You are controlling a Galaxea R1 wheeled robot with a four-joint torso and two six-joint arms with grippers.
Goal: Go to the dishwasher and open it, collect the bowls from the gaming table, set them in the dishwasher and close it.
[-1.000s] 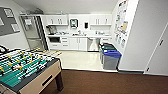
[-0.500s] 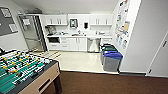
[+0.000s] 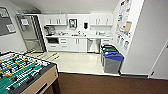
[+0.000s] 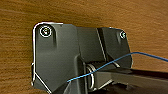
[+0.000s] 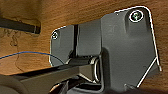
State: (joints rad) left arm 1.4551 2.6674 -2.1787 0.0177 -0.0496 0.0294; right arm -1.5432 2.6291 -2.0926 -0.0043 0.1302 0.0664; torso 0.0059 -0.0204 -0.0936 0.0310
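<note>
Stainless dishwasher [image 3: 93,45] sits closed under the far kitchen counter — the foosball table [image 3: 23,75] corner and blue-lidded bin [image 3: 113,61] could snag a drifting base — either end effector's spread I cannot tell.

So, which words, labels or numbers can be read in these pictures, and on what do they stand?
None can be read.
Posters on the right wall: print too blurred.
Papers on the fridge: blurred.
Board on the left wall: its sheets are blurred.
Bins: no legible label.
</note>
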